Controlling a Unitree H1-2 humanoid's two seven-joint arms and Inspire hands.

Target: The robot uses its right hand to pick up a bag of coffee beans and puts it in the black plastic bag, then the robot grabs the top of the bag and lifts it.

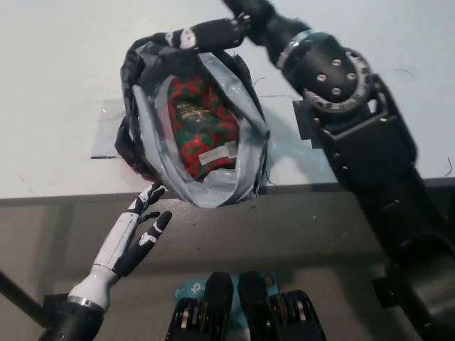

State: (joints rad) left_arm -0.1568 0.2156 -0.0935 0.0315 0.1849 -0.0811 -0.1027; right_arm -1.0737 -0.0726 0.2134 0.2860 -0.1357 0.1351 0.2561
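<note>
A black plastic bag (146, 153) with a grey lining stands open on the white table (57, 85). Inside it lies the coffee bean bag (201, 126), red and green with a dark label. My black right hand (206, 33) reaches over the far rim of the bag, its fingers open over the bag's top edge. My white left hand (138, 231) rests open below the table's front edge, fingertips close to the bag's lower left side.
The table's front edge (71, 195) runs across the middle of the picture, with grey floor below it. A clear tape patch (106, 128) lies on the table left of the bag. My right arm (370, 163) crosses the table's right side.
</note>
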